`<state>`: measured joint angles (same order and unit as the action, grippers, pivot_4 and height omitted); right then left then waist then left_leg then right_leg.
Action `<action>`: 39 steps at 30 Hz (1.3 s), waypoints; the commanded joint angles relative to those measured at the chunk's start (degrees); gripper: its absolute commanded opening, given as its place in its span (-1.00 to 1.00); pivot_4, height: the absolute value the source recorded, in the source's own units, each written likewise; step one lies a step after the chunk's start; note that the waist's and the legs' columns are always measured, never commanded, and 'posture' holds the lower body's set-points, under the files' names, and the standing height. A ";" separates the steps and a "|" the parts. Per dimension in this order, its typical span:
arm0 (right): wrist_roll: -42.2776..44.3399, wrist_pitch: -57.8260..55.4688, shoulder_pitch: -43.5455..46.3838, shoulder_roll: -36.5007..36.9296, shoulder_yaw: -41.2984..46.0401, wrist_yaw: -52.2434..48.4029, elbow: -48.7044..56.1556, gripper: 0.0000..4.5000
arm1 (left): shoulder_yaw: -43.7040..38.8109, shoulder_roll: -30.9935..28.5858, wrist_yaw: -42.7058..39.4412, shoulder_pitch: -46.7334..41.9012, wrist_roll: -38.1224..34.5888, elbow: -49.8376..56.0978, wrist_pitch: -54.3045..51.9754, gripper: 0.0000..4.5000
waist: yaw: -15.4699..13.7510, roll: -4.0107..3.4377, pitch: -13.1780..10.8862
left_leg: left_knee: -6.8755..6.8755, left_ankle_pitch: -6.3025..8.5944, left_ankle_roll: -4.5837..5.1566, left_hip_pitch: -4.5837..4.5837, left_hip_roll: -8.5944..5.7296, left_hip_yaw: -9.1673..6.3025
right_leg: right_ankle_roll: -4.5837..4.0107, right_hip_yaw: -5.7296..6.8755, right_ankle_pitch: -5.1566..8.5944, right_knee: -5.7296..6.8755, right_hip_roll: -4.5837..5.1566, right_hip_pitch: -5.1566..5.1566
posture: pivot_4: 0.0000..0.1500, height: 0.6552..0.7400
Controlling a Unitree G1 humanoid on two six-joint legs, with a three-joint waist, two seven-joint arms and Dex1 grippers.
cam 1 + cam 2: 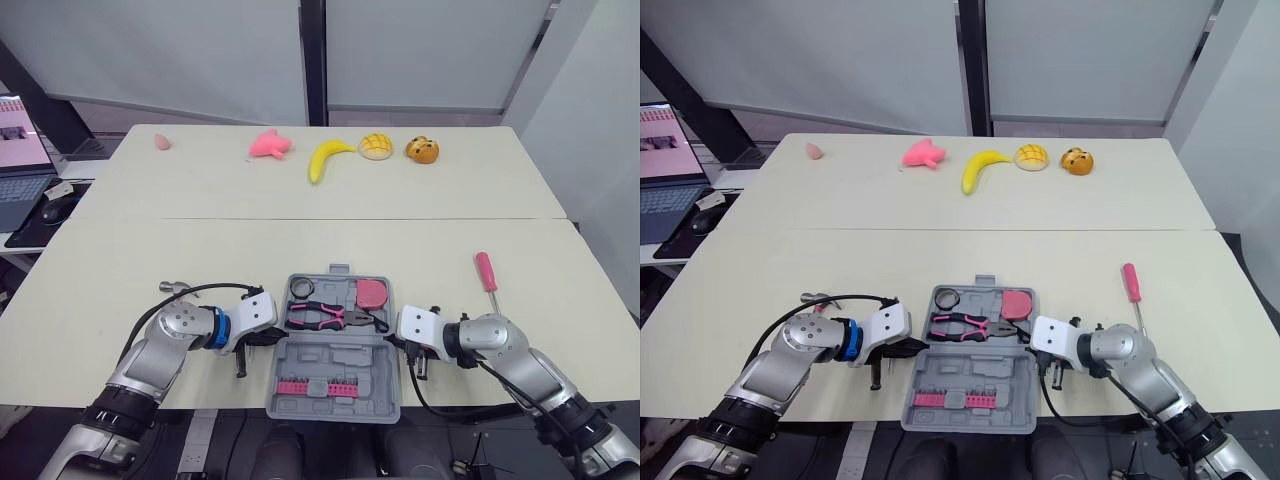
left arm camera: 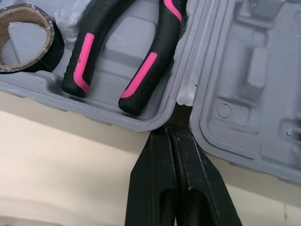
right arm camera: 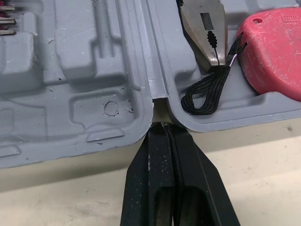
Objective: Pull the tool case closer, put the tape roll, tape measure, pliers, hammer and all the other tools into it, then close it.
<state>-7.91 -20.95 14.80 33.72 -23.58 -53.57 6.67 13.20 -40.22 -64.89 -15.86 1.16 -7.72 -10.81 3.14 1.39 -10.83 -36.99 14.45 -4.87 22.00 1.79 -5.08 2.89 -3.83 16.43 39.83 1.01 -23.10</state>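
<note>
The grey tool case point(image 1: 340, 356) lies open at the table's near edge. Its far half holds the tape roll point(image 1: 303, 289), the pink-and-black pliers point(image 1: 325, 317) and the red tape measure point(image 1: 372, 293). A row of pink bits point(image 1: 315, 386) sits in the near half. My left gripper point(image 2: 175, 129) is shut, its tips at the case's left hinge gap. At the right hinge gap my right gripper point(image 3: 162, 125) is shut too. A hammer head point(image 1: 172, 288) peeks out behind my left arm. The red-handled screwdriver point(image 1: 486, 272) lies to the right of the case.
Along the far table lie a small pink object point(image 1: 162, 141), a pink toy point(image 1: 270, 145), a banana point(image 1: 325, 158), a bun point(image 1: 375, 146) and an orange toy point(image 1: 422, 150). A laptop point(image 1: 20, 160) and mouse point(image 1: 58, 208) sit off to the left.
</note>
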 commanded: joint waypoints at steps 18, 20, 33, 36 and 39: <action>-2.26 2.51 8.56 -5.03 -0.66 2.17 -9.40 -1.00 | 0.57 3.36 3.31 -6.94 2.10 -8.63 6.35 -0.98 | 0.10 0.00 0.01 | -0.01 -0.02 0.02 -0.03 0.00 -0.01 | -0.01 0.00 -0.01 0.07 -0.01 0.00 | 1.00 0.66; -2.41 2.73 8.91 -5.17 -0.65 2.16 -9.88 -1.00 | 0.58 3.58 3.49 -7.42 2.39 -9.47 6.82 -0.98 | 0.10 0.00 0.01 | -0.01 -0.02 0.02 -0.03 0.00 -0.01 | -0.01 0.00 -0.01 0.08 -0.01 0.00 | 1.00 0.66; -2.83 3.18 9.52 -5.30 -0.39 2.24 -10.79 -1.00 | 0.69 3.82 3.99 -8.29 3.19 -11.93 8.14 -0.98 | 0.11 0.00 0.02 | 0.00 -0.02 0.02 -0.05 0.00 -0.01 | -0.01 -0.01 -0.01 0.09 -0.01 0.00 | 1.00 0.66; -2.83 3.12 9.61 -5.35 -0.21 2.46 -10.95 -1.00 | 0.79 3.82 3.96 -8.37 3.33 -12.21 8.22 -0.98 | 0.11 -0.01 0.02 | 0.00 -0.02 0.03 -0.05 0.00 -0.01 | -0.01 -0.01 -0.01 0.09 -0.01 0.00 | 1.00 0.66; -2.87 3.11 9.82 -5.43 -0.11 2.72 -11.17 -1.00 | 0.81 3.83 3.79 -8.34 3.36 -12.22 8.17 -0.98 | 0.11 -0.01 0.02 | 0.00 -0.03 0.03 -0.05 0.00 -0.01 | -0.01 -0.01 -0.01 0.09 -0.01 0.00 | 1.00 0.66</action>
<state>-10.56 -18.62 23.63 29.19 -23.68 -51.53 -4.80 13.21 -37.36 -61.67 -23.53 4.34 -20.11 -3.23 3.25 1.38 -10.81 -36.99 14.42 -4.84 21.95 1.79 -5.09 2.88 -3.84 16.42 39.92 1.00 -23.10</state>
